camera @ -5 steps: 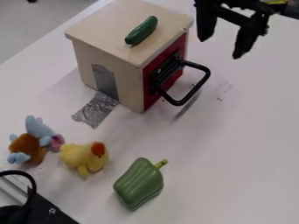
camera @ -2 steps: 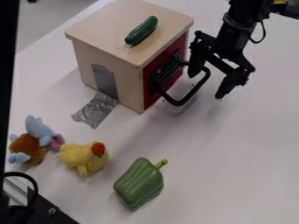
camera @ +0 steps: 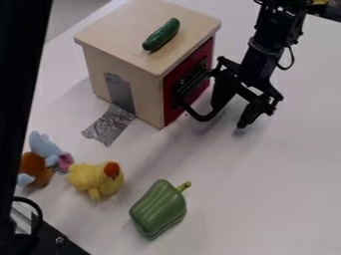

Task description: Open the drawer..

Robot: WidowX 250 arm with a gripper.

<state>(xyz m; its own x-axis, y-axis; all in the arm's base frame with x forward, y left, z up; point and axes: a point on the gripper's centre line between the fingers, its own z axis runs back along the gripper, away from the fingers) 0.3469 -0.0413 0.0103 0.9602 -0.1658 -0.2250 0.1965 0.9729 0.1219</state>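
The gripper [camera: 230, 115] hangs low at the black handle of a small wooden box, with its fingers spread apart. One finger overlaps the outer end of the handle loop; the other stands to the right, outside the loop. Whether the finger touches the handle I cannot tell. The wooden box [camera: 148, 77] has a red drawer front [camera: 195, 94], which sits flush with the box. Its black handle [camera: 197, 116] sticks out to the right, its outer bar partly hidden by the gripper.
A green cucumber [camera: 161, 35] lies on the box top. Silver tape [camera: 110, 124] runs from the box to the table [camera: 266, 199]. In front are a yellow plush bird [camera: 95, 179], a plush toy [camera: 44, 152] and a green pepper [camera: 159, 208]. A dark upright shape covers the left edge.
The gripper has come down and to the left from the upper right, its fingers now at the handle. The dark shape has entered at the left. The drawer has not moved.
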